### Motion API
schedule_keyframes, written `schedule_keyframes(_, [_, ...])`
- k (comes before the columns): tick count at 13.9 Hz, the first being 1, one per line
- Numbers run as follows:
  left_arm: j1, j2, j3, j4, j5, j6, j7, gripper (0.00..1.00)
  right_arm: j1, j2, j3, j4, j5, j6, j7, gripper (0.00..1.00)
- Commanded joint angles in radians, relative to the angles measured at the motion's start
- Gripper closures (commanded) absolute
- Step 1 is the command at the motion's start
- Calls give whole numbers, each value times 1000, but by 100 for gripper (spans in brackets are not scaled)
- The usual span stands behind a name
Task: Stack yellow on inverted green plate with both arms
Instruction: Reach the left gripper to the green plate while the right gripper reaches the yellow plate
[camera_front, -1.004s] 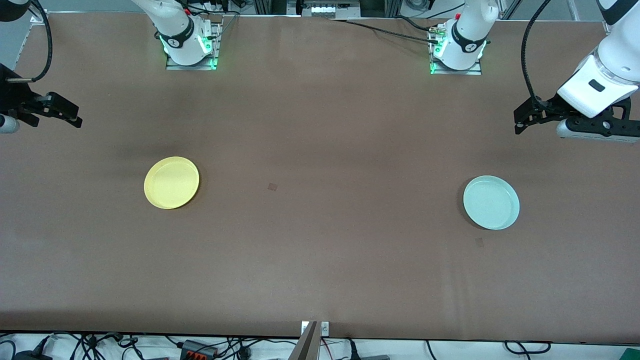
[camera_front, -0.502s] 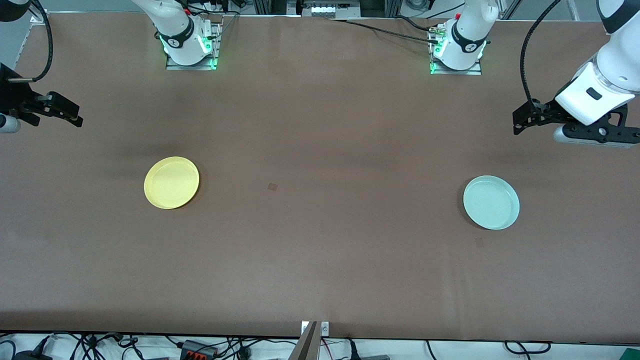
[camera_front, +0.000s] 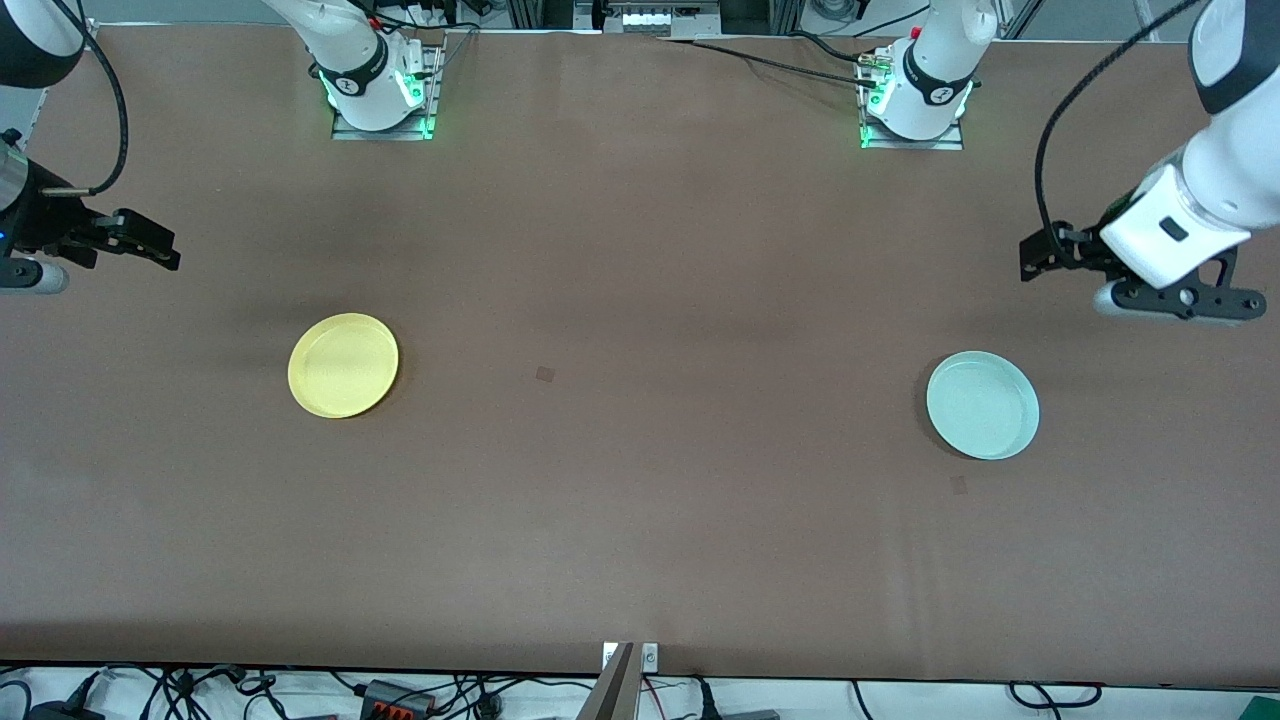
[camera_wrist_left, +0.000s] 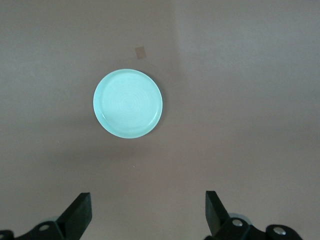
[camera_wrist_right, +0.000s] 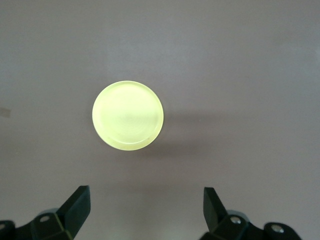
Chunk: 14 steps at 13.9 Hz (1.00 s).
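**A:** How far along is the stacking?

**B:** By the look of it, nothing is done yet. The yellow plate (camera_front: 343, 365) lies flat on the brown counter (camera_front: 640, 500), left of centre in the front view, toward the right arm's end. The green plate (camera_front: 982, 405) lies at the right of that view, toward the left arm's end. The two are well apart, and neither is held.

**A:** Has the green plate been turned over?

**B:** It seems not. Its rim appears to stand up around a shallow hollow, so I judge it to be right way up. Flipping it, then carrying the yellow plate across and setting it on top, is all left to do.

**A:** Where are the arms?

**B:** The left gripper (camera_front: 1040, 257) hangs over bare counter at the right edge of the front view, above the green plate in the frame. Its fingers (camera_wrist_left: 80, 214) are spread wide with nothing between them, and its wrist view looks down on the green plate (camera_wrist_left: 128, 103).

**A:** And the right one?

**B:** The right gripper (camera_front: 150, 244) hangs over the counter at the left edge, above the yellow plate in the frame. Its fingers (camera_wrist_right: 77, 206) are likewise spread wide and empty, with the yellow plate (camera_wrist_right: 128, 115) in its wrist view.
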Motion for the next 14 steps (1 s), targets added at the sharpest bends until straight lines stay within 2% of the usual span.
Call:
schedule_keyframes(1, [71,136,1,135,-25,-19,112,0,-6,41,6,-6,-40,30,0,0])
schedule_keyframes(3, [117,216,-1,175,-25,7,187,0,-7,91,6,-6,-44,50,3,0])
schedule_keyframes(9, [231,457,-1,152,-22,277,358,0,-15,226,4,-7,-20,105,11,0])
schedule_keyframes(11, [260,537,-1,130,-22,401,405,0,-18,265,4,-7,-14,112,14,0])
schedule_keyframes(14, [281,563,-10,19,-22,526,475,0,-41,341,6,-7,-11,160,14,0])
